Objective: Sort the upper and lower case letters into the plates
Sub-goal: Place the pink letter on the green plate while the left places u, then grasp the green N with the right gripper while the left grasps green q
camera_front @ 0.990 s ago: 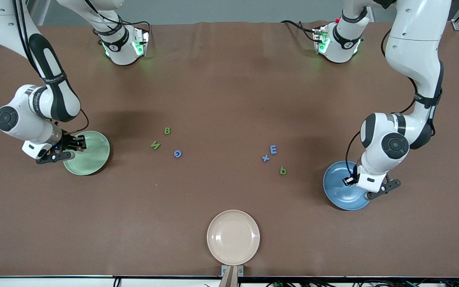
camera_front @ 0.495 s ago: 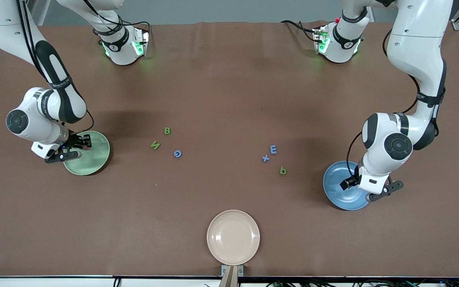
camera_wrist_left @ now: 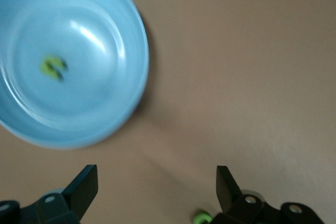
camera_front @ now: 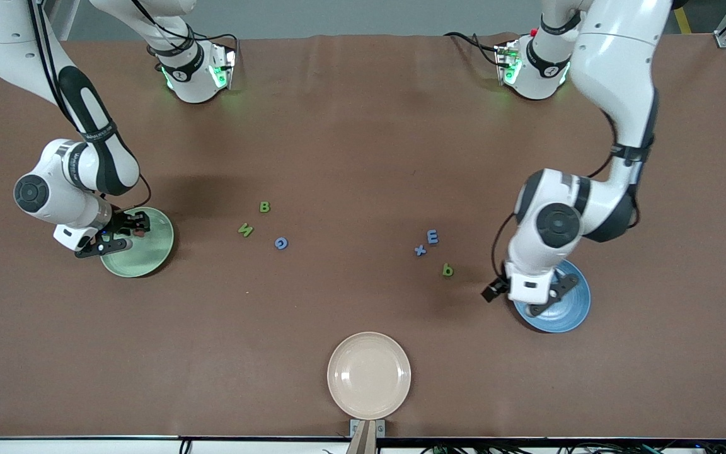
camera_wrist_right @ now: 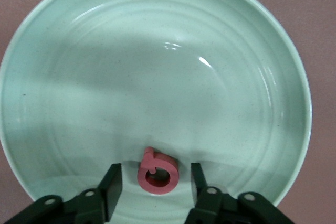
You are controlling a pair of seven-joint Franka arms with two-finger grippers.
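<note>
My right gripper (camera_wrist_right: 152,184) hangs low over the pale green plate (camera_wrist_right: 157,51), open. A pink letter (camera_wrist_right: 157,170) lies flat on the plate between its fingers, with a gap on each side. In the front view that right gripper (camera_front: 130,228) is over the green plate (camera_front: 149,252). My left gripper (camera_wrist_left: 155,192) is open over bare table beside the blue plate (camera_wrist_left: 105,108), which holds one green letter (camera_wrist_left: 52,66). Another green letter (camera_wrist_left: 202,217) lies by one finger. The left gripper (camera_front: 496,291) is at the blue plate's (camera_front: 574,309) rim, toward the table's middle.
Loose letters lie mid-table: green B (camera_front: 265,207), green N (camera_front: 246,229), blue o (camera_front: 281,243), blue E (camera_front: 432,236), blue x (camera_front: 420,250), green b (camera_front: 447,270). A beige plate (camera_front: 369,375) sits at the edge nearest the front camera.
The left arm has swung off the blue plate toward the table's middle, leaving a green letter in it. The right gripper has opened and let go of the pink letter on the green plate.
</note>
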